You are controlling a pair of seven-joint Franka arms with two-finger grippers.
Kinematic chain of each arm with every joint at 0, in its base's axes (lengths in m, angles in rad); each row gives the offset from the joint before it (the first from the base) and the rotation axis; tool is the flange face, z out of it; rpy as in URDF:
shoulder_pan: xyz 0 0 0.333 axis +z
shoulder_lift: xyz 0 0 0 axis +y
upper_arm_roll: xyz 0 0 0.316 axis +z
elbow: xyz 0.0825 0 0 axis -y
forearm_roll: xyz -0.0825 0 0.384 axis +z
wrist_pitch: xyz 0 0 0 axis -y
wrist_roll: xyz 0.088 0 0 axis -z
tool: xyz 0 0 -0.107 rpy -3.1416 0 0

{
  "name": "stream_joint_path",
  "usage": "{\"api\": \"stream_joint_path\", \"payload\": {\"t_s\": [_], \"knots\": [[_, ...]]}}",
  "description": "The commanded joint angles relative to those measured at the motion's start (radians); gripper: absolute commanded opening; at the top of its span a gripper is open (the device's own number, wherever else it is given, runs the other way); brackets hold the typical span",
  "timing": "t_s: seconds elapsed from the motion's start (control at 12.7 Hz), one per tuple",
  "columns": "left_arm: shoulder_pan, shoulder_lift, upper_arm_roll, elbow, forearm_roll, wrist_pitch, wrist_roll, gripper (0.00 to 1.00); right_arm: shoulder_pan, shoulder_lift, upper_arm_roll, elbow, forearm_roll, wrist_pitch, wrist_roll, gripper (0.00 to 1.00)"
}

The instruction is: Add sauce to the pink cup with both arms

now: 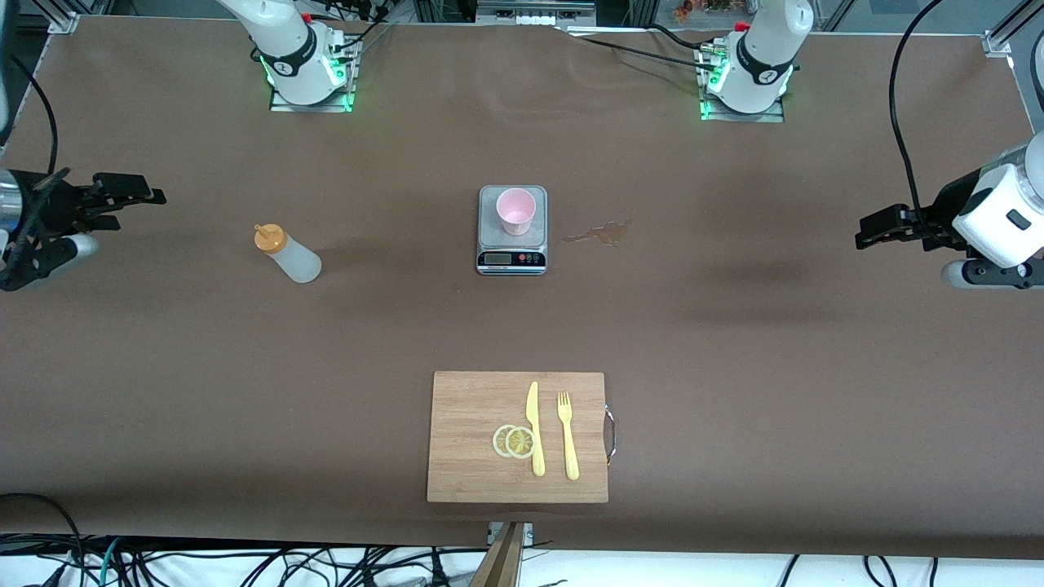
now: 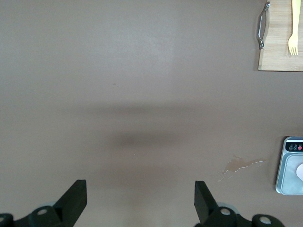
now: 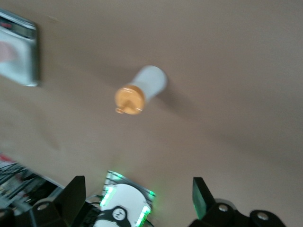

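The pink cup stands upright on the steel plate of a small scale mid-table; the left wrist view catches both at its edge, the scale and a sliver of the cup. The sauce bottle, whitish with an orange cap, stands on the table toward the right arm's end, and the right wrist view looks down on it. My right gripper hovers open and empty at that end of the table. My left gripper hovers open and empty over bare table at the left arm's end.
A wooden cutting board lies near the front camera with two lemon slices, a yellow knife and a fork. A brownish spill marks the table beside the scale. The arm bases stand along the table's edge.
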Motion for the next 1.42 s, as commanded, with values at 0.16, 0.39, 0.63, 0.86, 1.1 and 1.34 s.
{"api": "stream_joint_path", "payload": {"t_s": [0.16, 0.39, 0.63, 0.86, 1.1, 1.34], "knots": [[0.003, 0.004, -0.004, 0.019, 0.015, -0.001, 0.021, 1.00, -0.056, -0.204, 0.155, -0.321, -0.120, 0.243, 0.279, 1.00], [0.002, 0.004, -0.004, 0.019, 0.015, 0.000, 0.021, 1.00, -0.083, -0.207, 0.216, -0.199, -0.110, 0.182, 0.340, 1.00], [0.002, 0.004, -0.004, 0.019, 0.015, 0.000, 0.019, 1.00, -0.080, -0.196, 0.189, -0.069, -0.078, 0.124, 0.353, 1.00], [0.000, 0.002, -0.004, 0.019, 0.015, -0.001, 0.019, 1.00, -0.073, -0.175, 0.158, -0.021, -0.072, 0.134, 0.421, 1.00], [-0.003, 0.002, -0.004, 0.019, 0.015, -0.001, 0.019, 1.00, -0.067, -0.189, 0.144, -0.057, -0.028, 0.146, 0.487, 1.00], [-0.003, 0.002, -0.004, 0.019, 0.016, -0.001, 0.021, 1.00, -0.060, -0.201, 0.144, -0.070, -0.028, 0.172, 0.493, 1.00]]}}
